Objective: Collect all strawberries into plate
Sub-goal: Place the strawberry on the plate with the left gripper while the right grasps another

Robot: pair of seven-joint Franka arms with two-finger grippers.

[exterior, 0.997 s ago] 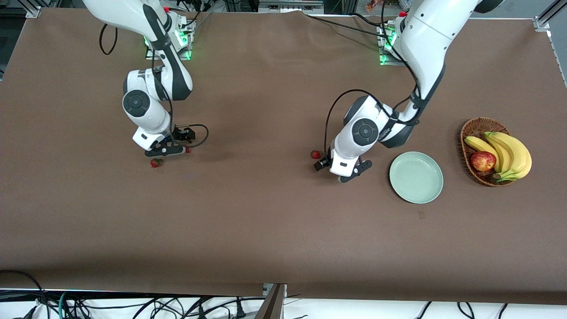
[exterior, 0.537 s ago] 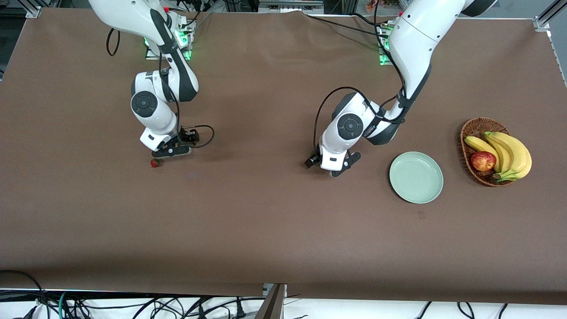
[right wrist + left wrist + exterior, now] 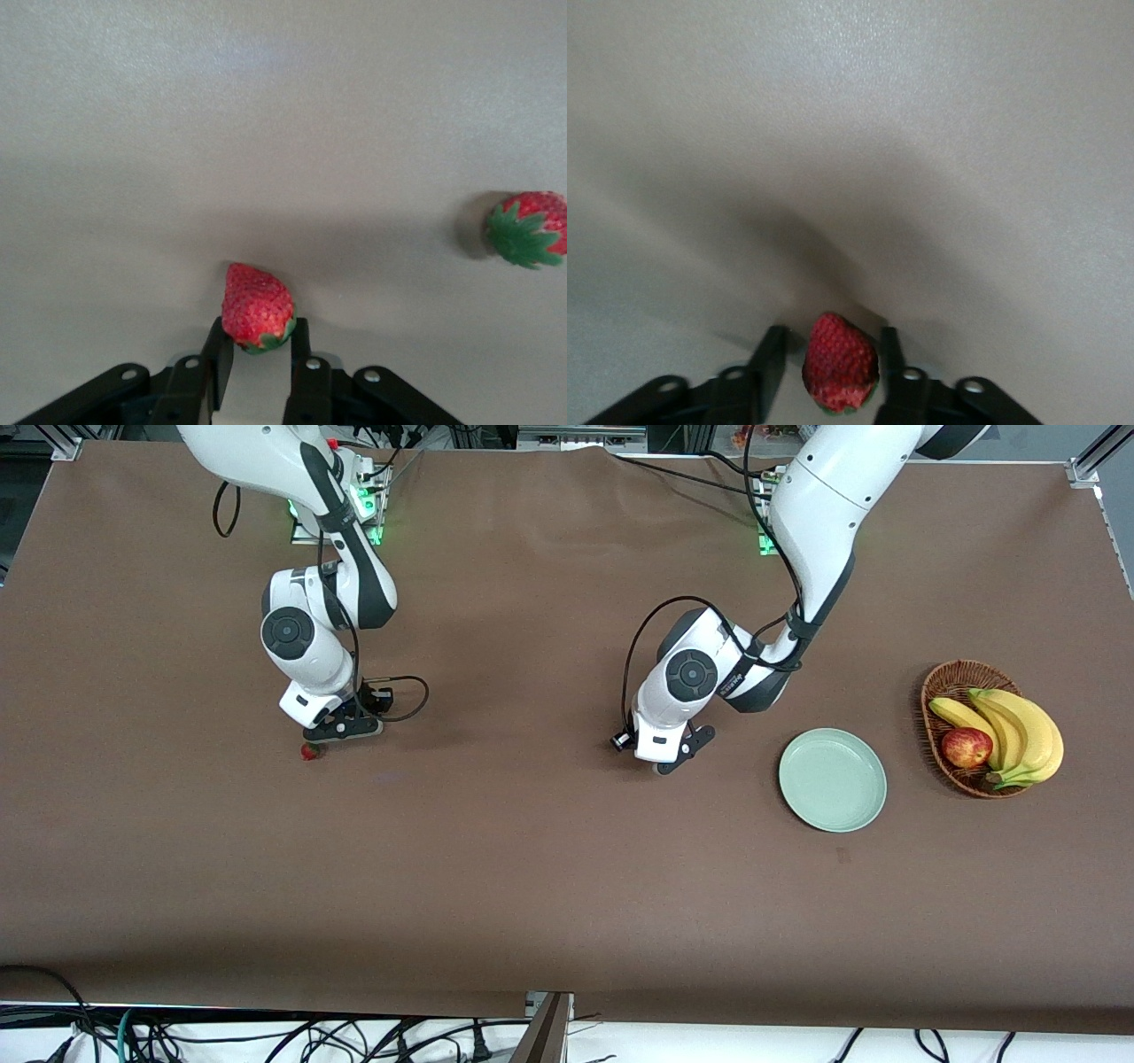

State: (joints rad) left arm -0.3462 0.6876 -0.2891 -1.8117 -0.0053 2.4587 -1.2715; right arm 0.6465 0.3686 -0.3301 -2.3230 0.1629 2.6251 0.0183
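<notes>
Red strawberries sit at both tools. On the brown counter (image 3: 532,886), the left tool (image 3: 829,367) has its fingers closing around one strawberry (image 3: 840,361), not yet gripping it, near the mint-green plate (image 3: 833,779). The right tool (image 3: 257,354) pinches another strawberry (image 3: 257,308) at its leafy end; a third strawberry (image 3: 524,227) lies loose beside it, toward the right arm's end.

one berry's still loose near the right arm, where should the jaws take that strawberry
Grip the loose strawberry across its plump red middle, coming straight down from above. It lies on its side on the table, leafy green top showing, so the sides of the body are free, and the tapered tip would likely slip out.
</notes>
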